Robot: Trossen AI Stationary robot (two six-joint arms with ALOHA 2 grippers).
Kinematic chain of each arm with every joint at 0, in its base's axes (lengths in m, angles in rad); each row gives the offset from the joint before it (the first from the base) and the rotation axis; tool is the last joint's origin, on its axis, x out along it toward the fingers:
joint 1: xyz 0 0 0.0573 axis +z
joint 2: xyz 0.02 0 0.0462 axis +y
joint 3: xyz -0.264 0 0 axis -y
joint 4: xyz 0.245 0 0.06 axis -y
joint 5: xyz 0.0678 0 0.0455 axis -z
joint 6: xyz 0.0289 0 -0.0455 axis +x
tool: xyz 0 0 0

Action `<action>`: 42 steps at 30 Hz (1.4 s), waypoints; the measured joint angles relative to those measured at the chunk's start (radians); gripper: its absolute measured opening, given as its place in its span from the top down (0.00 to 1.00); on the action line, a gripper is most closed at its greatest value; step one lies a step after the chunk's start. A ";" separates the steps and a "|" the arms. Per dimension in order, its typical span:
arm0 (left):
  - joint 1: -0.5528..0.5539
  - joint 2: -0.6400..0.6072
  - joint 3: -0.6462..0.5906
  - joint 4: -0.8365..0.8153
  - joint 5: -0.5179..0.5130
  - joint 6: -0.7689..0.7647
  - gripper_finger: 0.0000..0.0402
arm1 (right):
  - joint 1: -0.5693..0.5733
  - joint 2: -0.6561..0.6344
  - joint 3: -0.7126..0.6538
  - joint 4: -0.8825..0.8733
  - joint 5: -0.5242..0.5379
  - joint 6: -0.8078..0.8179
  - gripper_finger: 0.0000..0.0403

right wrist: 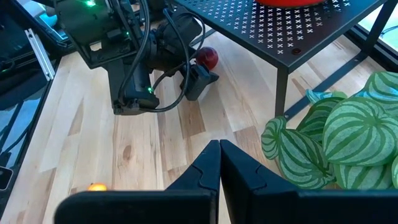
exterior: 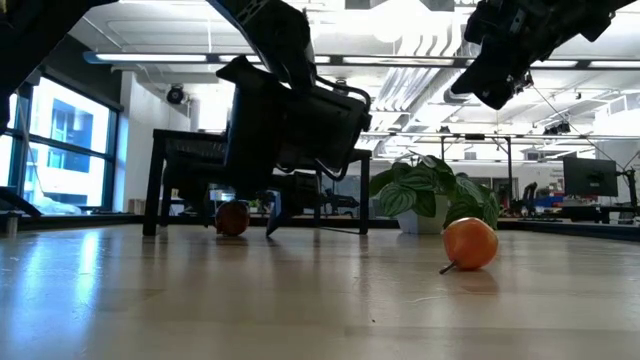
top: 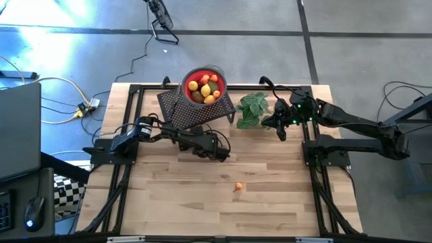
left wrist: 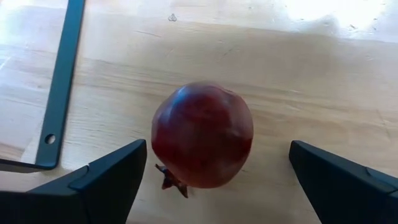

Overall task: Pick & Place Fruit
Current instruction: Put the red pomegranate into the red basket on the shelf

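A dark red fruit [left wrist: 202, 134] lies on the wooden table just in front of the black stand. My left gripper [top: 221, 152] is open, tipped down, with one finger on each side of the fruit and a gap to both. The low view shows the same fruit [exterior: 232, 217] under that gripper. A small orange fruit [top: 238, 187] with a short stem rests on the table nearer the front edge. A red bowl [top: 191, 76] holding several yellow, orange and red fruits stands on the stand [top: 177, 108]. My right gripper [right wrist: 219, 168] is shut and hangs raised beside the plant.
A green leafy plant [top: 253, 108] stands to the right of the stand, close below my right gripper. The stand's thin black legs [right wrist: 281, 93] reach the table near the dark red fruit. Bare wood [top: 175, 202] spreads across the near half of the table.
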 joint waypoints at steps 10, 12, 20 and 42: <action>0.000 0.000 0.000 0.018 -0.002 0.000 0.23 | 0.000 0.000 0.000 0.000 -0.001 0.000 0.99; 0.000 0.000 0.000 0.023 -0.002 -0.001 0.27 | 0.000 0.000 0.000 0.000 -0.001 0.000 0.99; 0.000 0.000 0.000 0.028 0.000 -0.005 0.36 | 0.000 0.000 0.000 0.000 -0.002 0.000 0.99; 0.000 0.000 0.000 0.052 0.000 -0.001 0.56 | 0.000 0.000 0.000 0.000 0.000 0.000 0.99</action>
